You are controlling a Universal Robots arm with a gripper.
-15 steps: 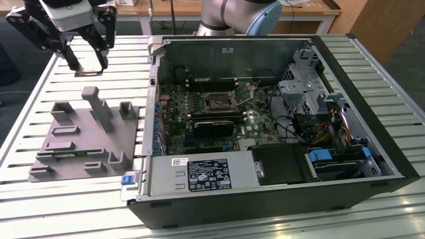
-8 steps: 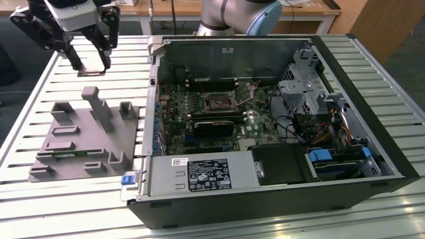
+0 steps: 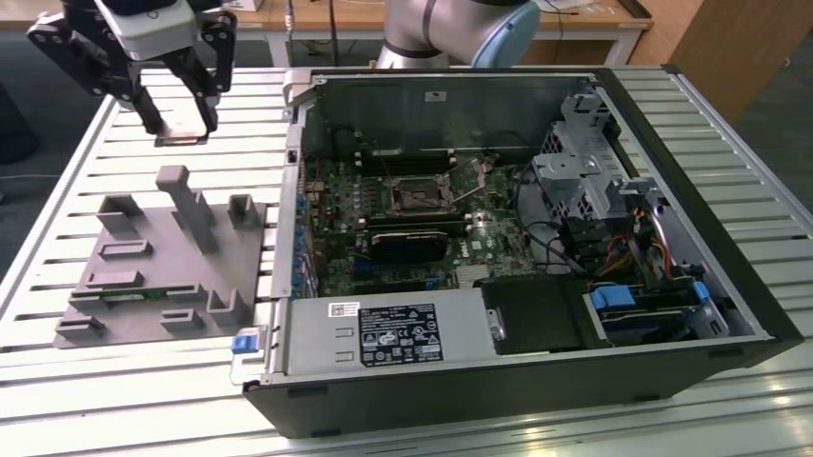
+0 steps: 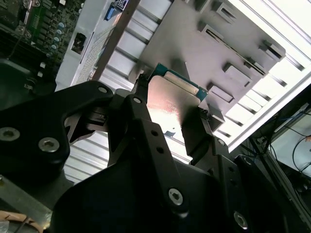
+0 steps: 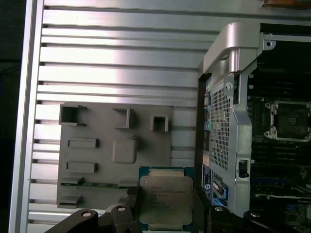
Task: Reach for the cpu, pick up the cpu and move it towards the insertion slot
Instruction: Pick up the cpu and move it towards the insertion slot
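The cpu, a flat square chip with a silvery top and a pale green rim, is clamped between my black fingers. In the exterior view my gripper hangs above the slatted table at the far left, shut on the cpu, well above and behind the grey holder block. The second wrist view shows the chip's shiny face between the two fingers. The insertion slot, a dark square socket with a metal frame, lies on the green board inside the open computer case, to the exterior view's right of my gripper. It also appears in the first wrist view.
The open computer case takes up the middle and right of the table, with a raised metal side wall between my gripper and the board. A black card sits below the socket. The grey block carries several upright pegs.
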